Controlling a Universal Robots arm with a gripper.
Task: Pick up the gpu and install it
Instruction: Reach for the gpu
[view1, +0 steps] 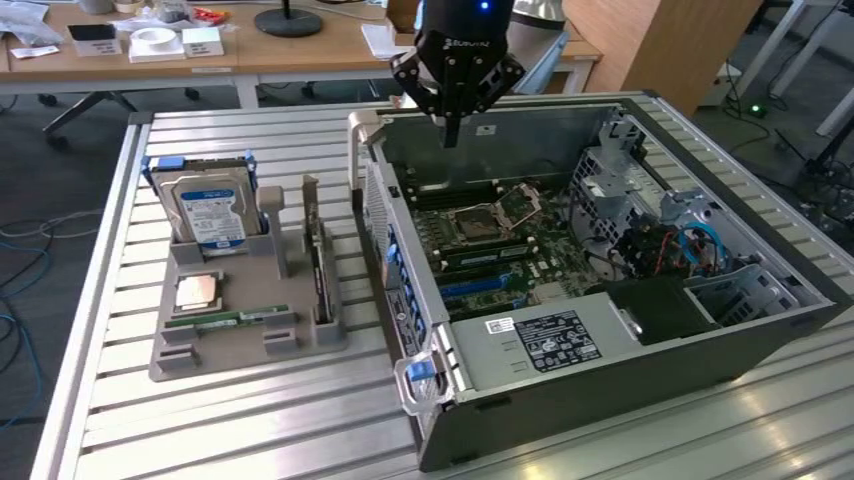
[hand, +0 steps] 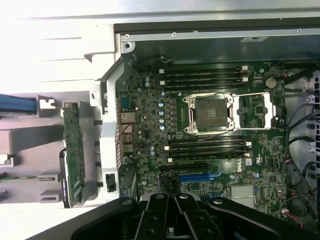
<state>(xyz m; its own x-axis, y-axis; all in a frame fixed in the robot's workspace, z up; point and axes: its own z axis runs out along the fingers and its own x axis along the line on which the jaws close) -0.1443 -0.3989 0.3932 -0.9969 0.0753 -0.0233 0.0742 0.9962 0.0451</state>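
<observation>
Black gripper (view1: 451, 128), jaws pressed together and gripping nothing, is hanging over the far end of the open computer case (view1: 601, 390), above the motherboard (view1: 534, 250). Gpu (view1: 315, 250) is standing on edge in the grey holder (view1: 220, 350) on the exterior view's left, just beside the case and well apart from the gripper. Blue-labelled hard drive (view1: 207, 210) is standing upright in the same holder, further left.
</observation>
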